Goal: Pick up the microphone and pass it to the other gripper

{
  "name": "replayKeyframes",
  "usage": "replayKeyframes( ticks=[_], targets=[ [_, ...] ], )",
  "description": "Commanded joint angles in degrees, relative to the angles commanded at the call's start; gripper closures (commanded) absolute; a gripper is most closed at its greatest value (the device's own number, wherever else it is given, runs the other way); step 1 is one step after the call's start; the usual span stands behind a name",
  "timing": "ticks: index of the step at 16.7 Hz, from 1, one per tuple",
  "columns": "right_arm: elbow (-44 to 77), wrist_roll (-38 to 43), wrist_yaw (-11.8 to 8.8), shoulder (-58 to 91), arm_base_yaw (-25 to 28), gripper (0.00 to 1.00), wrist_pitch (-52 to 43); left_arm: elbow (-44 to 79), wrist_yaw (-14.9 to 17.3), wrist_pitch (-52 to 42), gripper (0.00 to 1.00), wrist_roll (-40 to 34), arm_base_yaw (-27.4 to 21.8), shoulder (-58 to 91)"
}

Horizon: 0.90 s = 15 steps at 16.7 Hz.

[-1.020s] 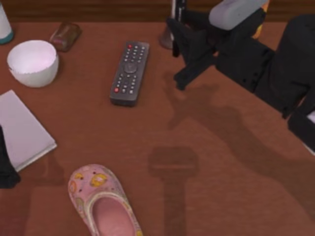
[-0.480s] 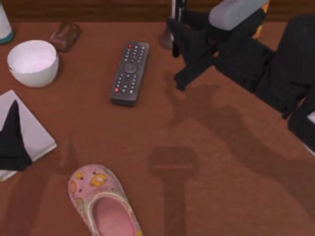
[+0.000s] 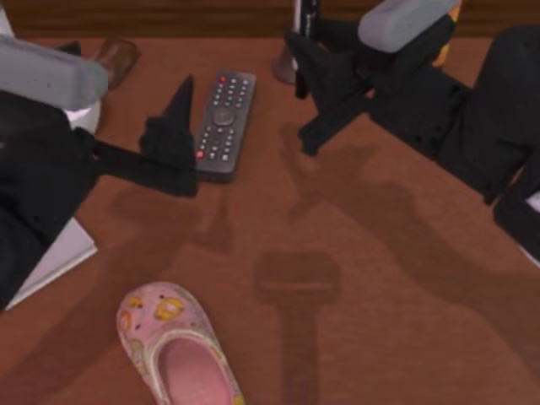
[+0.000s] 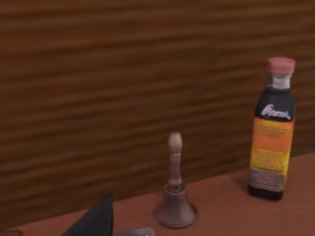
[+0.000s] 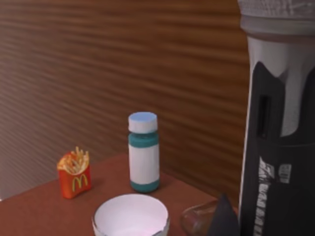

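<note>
my right gripper sits at the far edge of the table, right of the remote, and it's clamped on the microphone, which fills the right wrist view: mesh head up top, black-and-white body below. my left gripper reaches in from the left, its fingertips just beside the remote's left edge; whether those fingers are parted or together, i cannot tell. the left wrist view looks at a brass bell and a sauce bottle by the wood wall. pink slipper near the front edge, white bowl off left.
</note>
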Motion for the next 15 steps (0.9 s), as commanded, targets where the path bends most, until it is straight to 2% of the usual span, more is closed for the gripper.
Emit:
replayKeyframes(
  ticks=[3, 6, 12, 15],
  targets=[
    [0.0, 0.0, 0.0, 0.0, 0.0, 1.0, 0.0, 6.21, -2.96, 3.06, 0.0, 0.36, -7.45, 9.82],
    [0.0, 0.0, 0.0, 0.0, 0.0, 1.0, 0.0, 9.59, -4.55, 4.73, 0.0, 0.58, -11.36, 14.68],
    [0.0, 0.0, 0.0, 0.0, 0.0, 1.0, 0.0, 9.87, -4.54, 4.86, 0.0, 0.58, -11.47, 15.1],
    [0.0, 0.0, 0.0, 0.0, 0.0, 1.0, 0.0, 13.14, -3.46, 6.18, 0.0, 0.7, -10.51, 19.21]
  ],
)
